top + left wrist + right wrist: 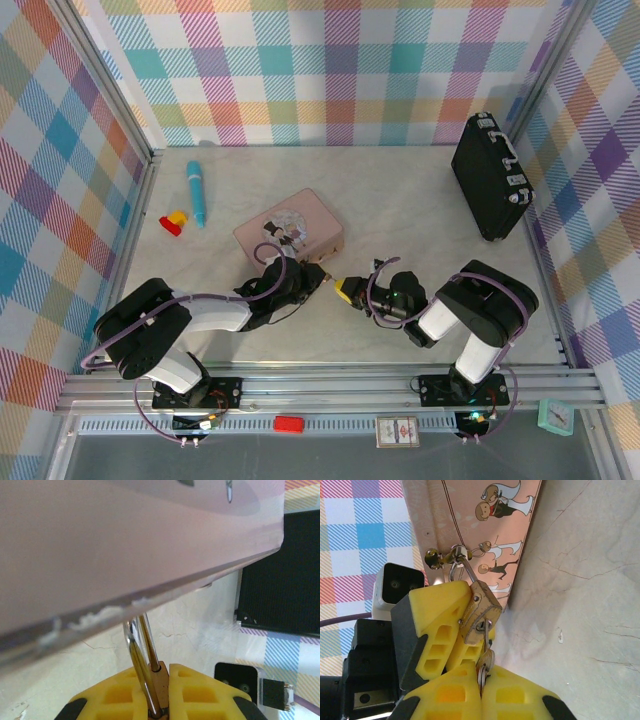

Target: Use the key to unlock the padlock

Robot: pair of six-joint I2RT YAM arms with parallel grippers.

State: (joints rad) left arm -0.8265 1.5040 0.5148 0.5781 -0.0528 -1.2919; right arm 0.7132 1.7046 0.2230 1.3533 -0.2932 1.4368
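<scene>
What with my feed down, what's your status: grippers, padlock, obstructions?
Left gripper shut on padlock. Right gripper shut on key, key in keyhole. Shackle through pink box's latch. Nothing blocking.

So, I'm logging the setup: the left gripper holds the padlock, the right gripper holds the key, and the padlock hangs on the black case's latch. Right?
Not quite: the padlock hangs on the latch of the pink box, as the right wrist view shows. The left gripper does hold the padlock and the right gripper the key.
</scene>
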